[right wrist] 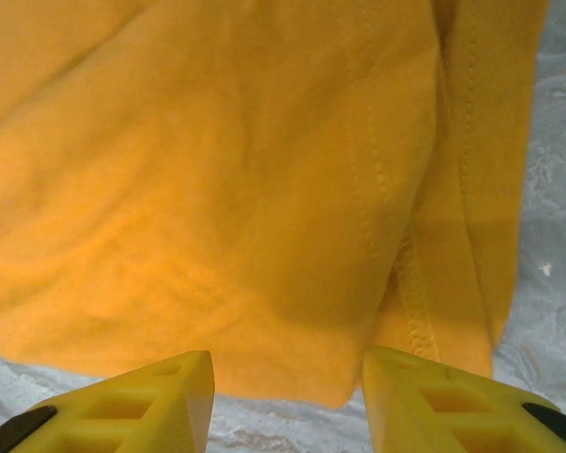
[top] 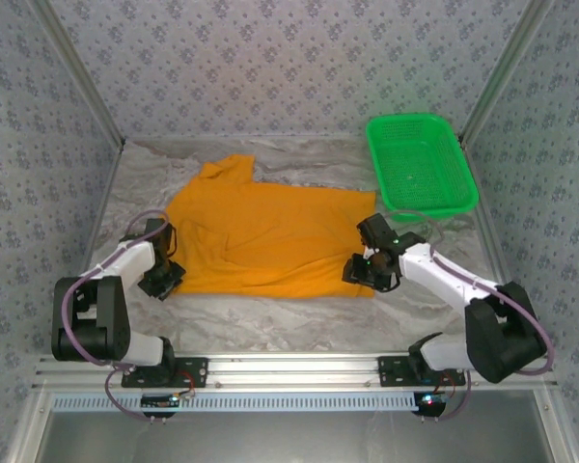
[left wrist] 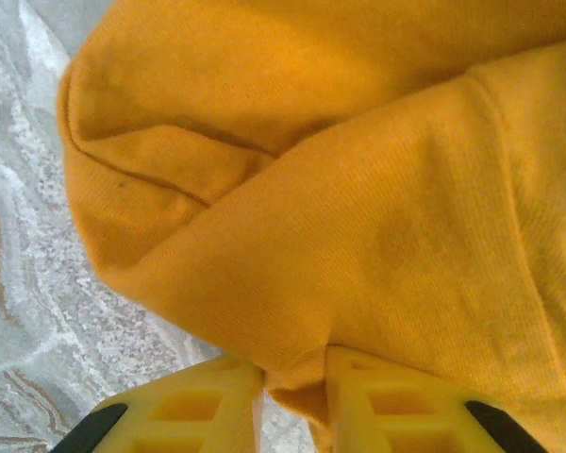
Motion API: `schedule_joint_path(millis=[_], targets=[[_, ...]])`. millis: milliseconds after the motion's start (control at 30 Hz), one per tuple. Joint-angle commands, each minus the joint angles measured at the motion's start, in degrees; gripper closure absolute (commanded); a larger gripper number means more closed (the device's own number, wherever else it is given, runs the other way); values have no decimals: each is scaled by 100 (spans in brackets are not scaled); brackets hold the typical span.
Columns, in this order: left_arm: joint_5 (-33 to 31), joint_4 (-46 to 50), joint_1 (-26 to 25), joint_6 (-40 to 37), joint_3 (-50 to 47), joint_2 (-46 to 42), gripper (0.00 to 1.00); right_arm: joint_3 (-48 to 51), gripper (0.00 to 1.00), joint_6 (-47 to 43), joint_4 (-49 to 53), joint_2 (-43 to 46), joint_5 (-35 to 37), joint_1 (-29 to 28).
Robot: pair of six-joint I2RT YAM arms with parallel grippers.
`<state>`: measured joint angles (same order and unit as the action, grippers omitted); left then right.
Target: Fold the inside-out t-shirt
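Currently the t-shirt [top: 270,241] lies spread near the desk [top: 270,323] centre, plain orange side up, with one lobe poking toward 11 o'clock. Left gripper [left wrist: 294,373] at the shirt's 8 o'clock corner: jaws still closing on a loose bit of cloth edge. Right gripper [right wrist: 288,363] at the 4 o'clock corner: jaws apart, straddling the hemmed corner, which rests on the desk. Green mesh basket [top: 405,119] at 2 o'clock, near the shirt.

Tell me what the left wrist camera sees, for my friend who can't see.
The left gripper is closing on a fold of the orange t-shirt between its yellow fingers. The shirt lies rumpled above them, with grey marbled table at the left.
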<state>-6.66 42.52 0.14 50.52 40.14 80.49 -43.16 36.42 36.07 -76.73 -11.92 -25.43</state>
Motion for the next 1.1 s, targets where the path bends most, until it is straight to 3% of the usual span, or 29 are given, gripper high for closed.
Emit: schedule_joint_path(millis=[0,200,300,367,433,533,600,667,800,900,933,967,1033,1067], targets=[[-18,18,165,-145,19,121,81,134,54,-238,-138,-204,-373,98],[15,-35,213,-187,3,37,85,289,54,-398,-512,-268,-91,186],[65,-79,239,-183,-14,70,88,353,82,-416,-873,-304,-401,320],[139,-66,270,-167,-4,85,91,247,100,-292,-680,-228,-240,302],[230,-34,324,-148,-13,49,100,20,100,214,224,-61,613,284],[312,77,455,-75,-5,-129,100,-534,100,1350,2052,195,1862,229],[297,181,504,-48,21,-291,100,-819,100,1807,2923,296,2225,69],[273,268,503,-13,29,-450,100,-856,100,2124,3317,309,2138,-152],[196,331,504,90,-40,-696,100,-562,99,2430,3127,37,2134,-662],[102,314,504,29,-41,-746,100,-254,93,1992,2381,-309,1449,-621],[60,353,497,15,-33,-737,100,-221,85,1939,2276,-381,1332,-597],[4,405,512,30,-27,-707,94,-211,76,1930,2317,-424,1299,-591],[110,378,566,-24,-37,-630,58,-332,65,1717,2509,-411,1377,-471],[216,347,607,-131,-9,-602,53,-459,64,1556,2546,-354,1460,-404]])
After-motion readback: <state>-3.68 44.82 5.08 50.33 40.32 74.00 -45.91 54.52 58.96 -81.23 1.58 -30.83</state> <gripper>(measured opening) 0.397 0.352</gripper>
